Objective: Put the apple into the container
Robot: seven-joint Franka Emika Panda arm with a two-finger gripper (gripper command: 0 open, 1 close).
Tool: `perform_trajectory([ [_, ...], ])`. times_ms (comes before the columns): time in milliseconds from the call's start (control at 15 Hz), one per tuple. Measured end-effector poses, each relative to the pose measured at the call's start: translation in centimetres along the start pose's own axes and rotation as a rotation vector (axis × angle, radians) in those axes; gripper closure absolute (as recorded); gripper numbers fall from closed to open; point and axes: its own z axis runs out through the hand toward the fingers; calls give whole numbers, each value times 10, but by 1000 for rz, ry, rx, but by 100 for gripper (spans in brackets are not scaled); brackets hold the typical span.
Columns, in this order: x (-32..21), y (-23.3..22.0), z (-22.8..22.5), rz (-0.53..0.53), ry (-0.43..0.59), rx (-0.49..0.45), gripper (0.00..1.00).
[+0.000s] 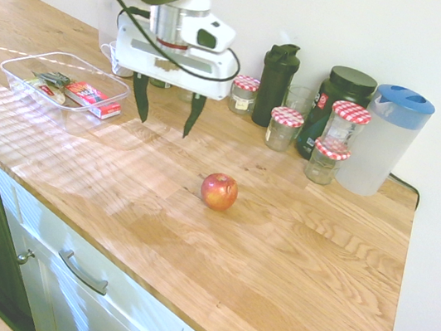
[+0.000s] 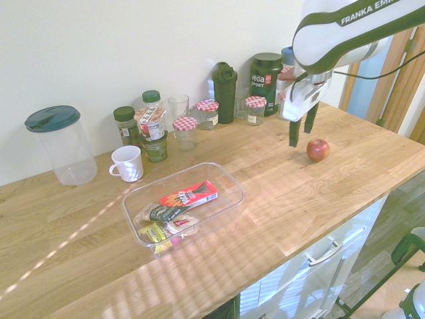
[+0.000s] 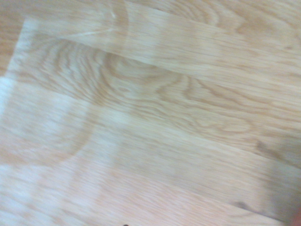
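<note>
Apple clear of wide-open, empty gripper; white mug whole only in second exterior.

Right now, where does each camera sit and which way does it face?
First exterior: above the counter's front, facing the wall; arm and open gripper upper left, apple central.
Second exterior: above the counter toward its other end, facing the wall at a slant; arm from the right, container nearer.
Wrist: on the wrist, looking down at blurred wood; no arm seen.
Shared: both exteriors show apple, container and gripper.
</note>
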Motion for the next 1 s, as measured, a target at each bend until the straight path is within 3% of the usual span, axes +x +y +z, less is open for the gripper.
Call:
perform_trajectory([
  [133,17,42,-5,-100,-21,-10,0],
  [333,38,76,18,-143,-63,-38,0],
  [1000,62,60,86,-150,-97,-56,0],
])
